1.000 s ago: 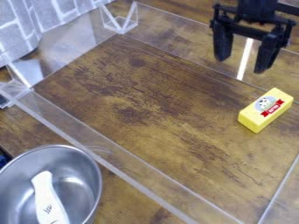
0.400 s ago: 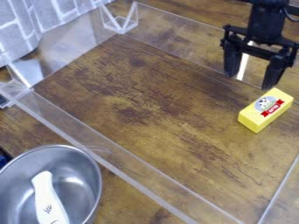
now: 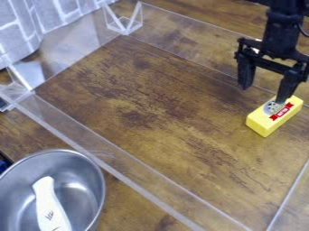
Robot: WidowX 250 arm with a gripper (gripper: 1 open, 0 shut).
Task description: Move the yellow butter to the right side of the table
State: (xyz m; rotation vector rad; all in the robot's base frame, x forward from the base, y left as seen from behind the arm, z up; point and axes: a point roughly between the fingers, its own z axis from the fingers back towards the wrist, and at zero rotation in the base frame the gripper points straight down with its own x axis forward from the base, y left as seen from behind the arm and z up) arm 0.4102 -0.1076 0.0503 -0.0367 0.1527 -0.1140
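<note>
Jaws (image 3: 265,88) open, metal bowl (image 3: 51,195) holding a white utensil (image 3: 50,206)

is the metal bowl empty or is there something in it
Not empty: the metal bowl holds a white, long-handled utensil lying inside it.

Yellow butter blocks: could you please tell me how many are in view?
1. The yellow butter lies near the right edge of the view, just below the tool; none other shows.
</note>
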